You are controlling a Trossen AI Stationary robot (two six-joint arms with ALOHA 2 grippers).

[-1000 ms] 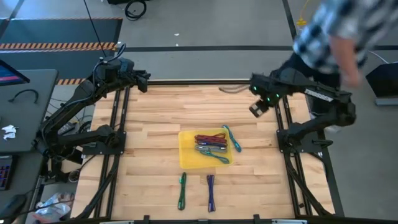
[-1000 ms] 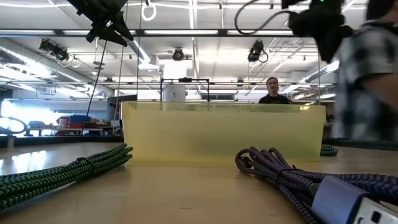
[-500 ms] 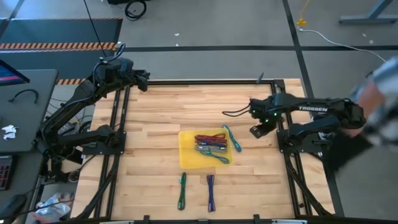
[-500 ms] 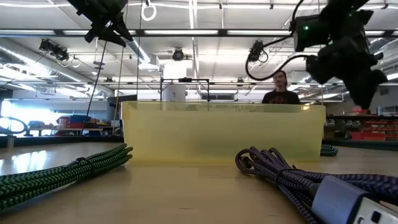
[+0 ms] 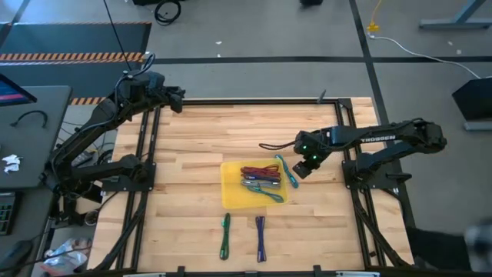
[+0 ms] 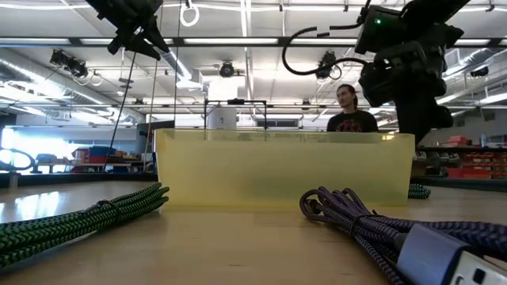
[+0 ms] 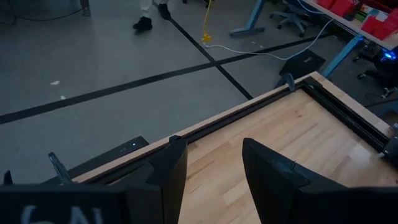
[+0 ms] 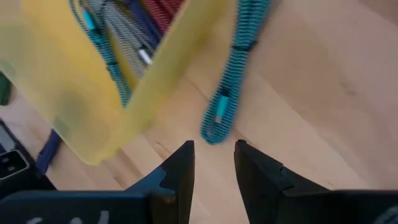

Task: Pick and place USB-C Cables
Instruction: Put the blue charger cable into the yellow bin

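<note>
A big workshop with strip lights and shelving lies behind the wooden counter [image 5: 200,142], and a person stands far back past the bin's rim in the level view. In the overhead frame a yellow bin [image 5: 231,194] sits just below centre, holding a tangle of red, teal and grey cables [image 5: 257,178]. A teal cable [image 5: 287,171] lies on the wood touching the bin's right wall. Near the bottom edge lie a green cable [image 5: 225,235] and, right of it, a purple cable [image 5: 260,237].

The right claw [image 5: 302,168] hovers just right of the teal cable, its fingers apart with nothing between them. Its own camera shows the cable [image 8: 230,87] ahead of the fingers.

As I read it, this teal one is the pick in hand. To do it well, the claw should turn so its fingers straddle the bundle across its width, come down at the middle and stay clear of the bin wall.

The left claw [image 5: 178,95] waits at the upper left corner, fingers apart [image 7: 211,171] and holding nothing.
</note>
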